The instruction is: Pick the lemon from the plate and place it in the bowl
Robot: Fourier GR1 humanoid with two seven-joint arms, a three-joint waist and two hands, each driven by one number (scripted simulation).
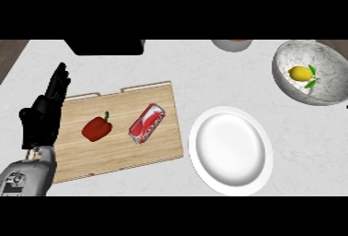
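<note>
Lemon [299, 73] with green leaves sits inside the marbled bowl [327, 55] at the upper right of the worktop [217, 73], resting on the bowl's inner wall. White plate [231, 152] lies below-left of the bowl, apart from it. Wooden cutting board [115, 156] left of the plate carries a red bell pepper [95, 129] and a red can [147, 123] lying on its side. Left hand [42, 117] at the left edge, fingers straight, pointing up, holding nothing.
</note>
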